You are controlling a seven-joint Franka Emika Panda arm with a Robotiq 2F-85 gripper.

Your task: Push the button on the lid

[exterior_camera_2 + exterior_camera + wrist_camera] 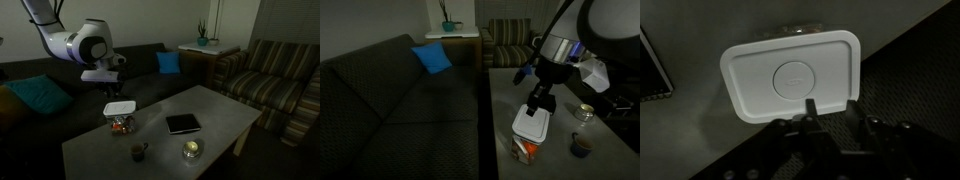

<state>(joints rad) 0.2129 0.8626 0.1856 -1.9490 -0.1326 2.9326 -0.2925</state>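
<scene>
The white rounded-square lid (750,60) fills the wrist view, with a round button (792,75) at its centre. It tops a small clear container showing orange (525,150) on the grey table, and the lid shows in both exterior views (533,125) (119,108). My gripper (832,105) hangs just above the lid's near edge, beside the button, not touching it. It also shows in both exterior views (537,103) (112,90). Its fingers are drawn close together with a narrow gap and hold nothing.
A flat black square object (183,124) lies mid-table, with a dark cup (139,152) and a small glass jar (191,150) nearer the front edge. A dark sofa (400,100) with a blue pillow (432,58) runs alongside the table (225,105).
</scene>
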